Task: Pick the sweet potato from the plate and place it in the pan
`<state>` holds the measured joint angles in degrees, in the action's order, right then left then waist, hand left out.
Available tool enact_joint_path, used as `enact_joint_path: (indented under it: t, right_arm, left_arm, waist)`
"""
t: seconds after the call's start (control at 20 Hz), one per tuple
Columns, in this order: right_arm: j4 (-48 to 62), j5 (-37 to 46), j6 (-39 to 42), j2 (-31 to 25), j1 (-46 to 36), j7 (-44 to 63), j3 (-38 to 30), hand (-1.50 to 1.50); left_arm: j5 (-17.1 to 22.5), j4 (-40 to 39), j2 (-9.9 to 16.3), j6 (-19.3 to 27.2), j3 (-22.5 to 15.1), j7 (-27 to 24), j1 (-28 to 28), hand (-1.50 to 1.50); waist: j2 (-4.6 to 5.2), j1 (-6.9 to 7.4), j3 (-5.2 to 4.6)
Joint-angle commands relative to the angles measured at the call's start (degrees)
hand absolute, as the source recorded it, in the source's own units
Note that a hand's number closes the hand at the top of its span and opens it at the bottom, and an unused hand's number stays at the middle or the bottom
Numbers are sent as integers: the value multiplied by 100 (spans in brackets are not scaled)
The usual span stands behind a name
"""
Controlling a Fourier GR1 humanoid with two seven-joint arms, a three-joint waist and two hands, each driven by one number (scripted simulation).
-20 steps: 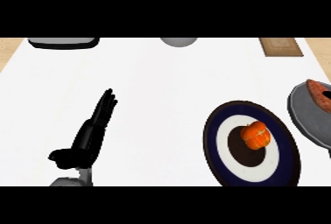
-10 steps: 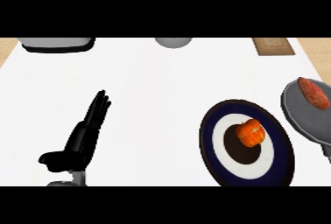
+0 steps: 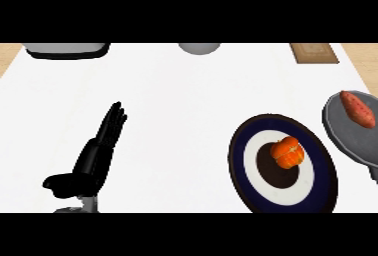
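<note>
A sweet potato [image 3: 357,109], long, reddish and tapered at both ends, is lying in the grey pan [image 3: 347,142] at the right edge of the counter [image 3: 184,100], so by position the placing looks done. On the plate [image 3: 251,175], with its dark blue rim and white ring, a rounder orange vegetable [image 3: 288,152] is sitting on the dark centre; what it is cannot be told for sure.

The left hand [image 3: 92,160] is resting at the near left, fingers straight and close together, pointing away, thumb out to the side, holding nothing. The right hand is not showing anywhere.

Judging by its look, the sweet potato is stiff, fairly light, and not fragile, with a dull skin that should not slip much. Its round section may be letting it roll, so the thick middle looks the best place to hold, fingers wrapping across its width, not the thin tips.
</note>
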<state>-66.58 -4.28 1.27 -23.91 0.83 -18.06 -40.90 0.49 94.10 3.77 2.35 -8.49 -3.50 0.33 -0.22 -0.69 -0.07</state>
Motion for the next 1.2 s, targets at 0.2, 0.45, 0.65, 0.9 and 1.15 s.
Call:
enact_joint_path:
  t: [0.2,0.45,0.65,0.9,1.15]
  right_arm:
    - [-1155,-43,203,494,1114,-79,-7,-150]
    - [-1608,200,26,743,1276,224,118,-150]
    - [-1849,329,-30,893,1408,360,129,-150]
    - [-1387,743,-291,850,1026,155,305,-150]
    - [-2448,897,-409,1143,1620,362,249,-150]
  left_arm:
    - [-92,-287,-151,-55,36,-207,-48,0]
    - [-138,-194,-203,-39,75,29,-183,0]
    - [101,-436,8,-345,454,-247,-289,0]
    - [-8,-388,-60,-313,402,-332,-203,0]
    - [46,-337,-62,-357,458,-74,-363,0]
  waist:
    - [17,46,6]
    - [18,52,6]
    - [20,50,6]
    - [22,66,7]
    - [18,42,5]
